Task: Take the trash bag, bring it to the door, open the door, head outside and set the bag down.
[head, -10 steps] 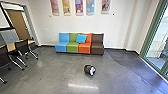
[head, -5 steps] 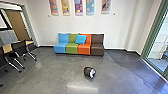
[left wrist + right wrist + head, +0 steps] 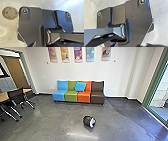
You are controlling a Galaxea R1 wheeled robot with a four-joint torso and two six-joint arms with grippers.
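Trash bag (image 3: pixel 87 121) on floor (image 3: pixel 50 124), wall banners (image 3: pixel 78 54) illegible, both arms' opening and hold unclear.

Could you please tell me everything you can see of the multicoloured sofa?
The sofa is a row of four armless seats with backrests, running from the head view's left in light blue, green, orange and dark brown. Its covering looks like smooth leather or vinyl. It stands upright on the grey floor, along the white wall; whether it touches the wall I cannot tell. A bright blue cushion leans, tilted, against the green and orange backrests.
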